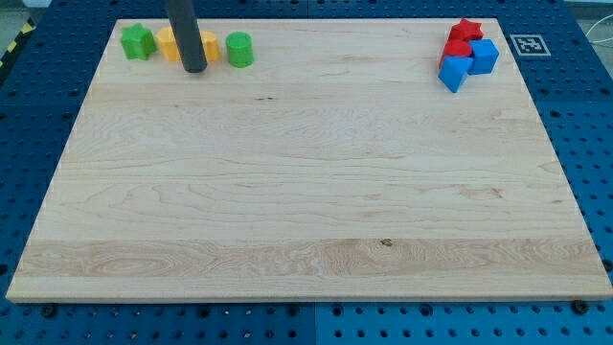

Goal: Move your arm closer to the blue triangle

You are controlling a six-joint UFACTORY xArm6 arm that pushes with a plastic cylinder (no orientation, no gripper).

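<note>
Blue triangle (453, 75) top right; my tip (194, 69) far left.

Upper left of the wooden counter (306, 192): a green star block (137, 41), yellow blocks (169, 43) and a green cylinder (239, 49) in a row. Upper right: two red blocks (463, 38) touching a blue cube (485, 56)
</note>
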